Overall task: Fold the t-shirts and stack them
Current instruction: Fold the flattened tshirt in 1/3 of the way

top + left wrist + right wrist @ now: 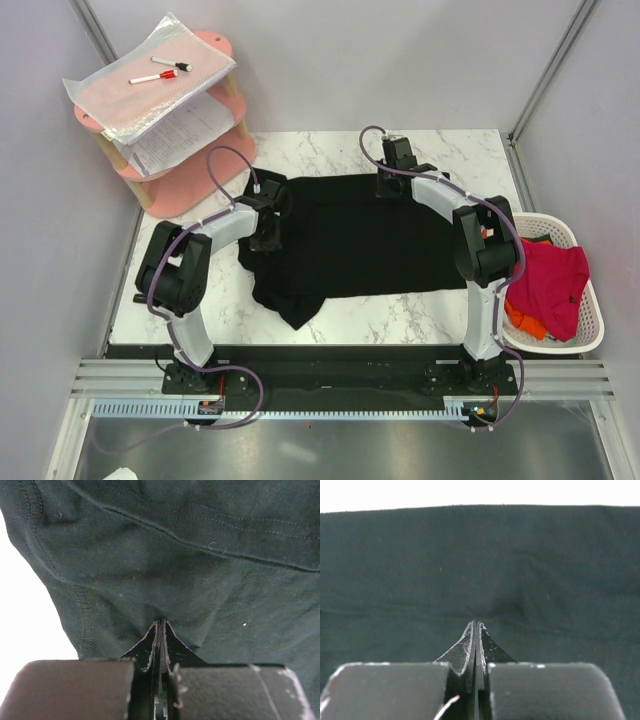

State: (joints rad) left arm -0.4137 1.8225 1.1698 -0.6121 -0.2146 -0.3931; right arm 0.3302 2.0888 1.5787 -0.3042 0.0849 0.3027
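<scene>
Top view: black t-shirt point(360, 240) lies spread on the marble desk point(470, 150), mostly flat, one sleeve bunched twd the near-left. Left tool point(268, 232) sits on its left edge, right tool point(388, 182) on the far edge nr the middle. Two grips well apart, prob so the cloth can be pulled straight & flat on the desk. Red t-shirt point(552, 285) & orange t-shirt point(522, 320) wait in the white basket point(592, 345) off the desk's right side, so no stack yet; I'd judge this the straightening of the 1st shirt, before any fold. Left wrist view: left tool point(161, 622) jaws pressed narrow, no gap. Cloth puckers into the tip, so it reads as pinching the black t-shirt nr a stitched sleeve seam; bright desk shows at left. Right wrist view: right tool point(475, 624) likewise closed tight. A faint dimple at the tip suggests a nip of the same cloth, tho less clear. Cloth runs flat to a straight edge beyond. Risk: so thin a pinch may slip.
</scene>
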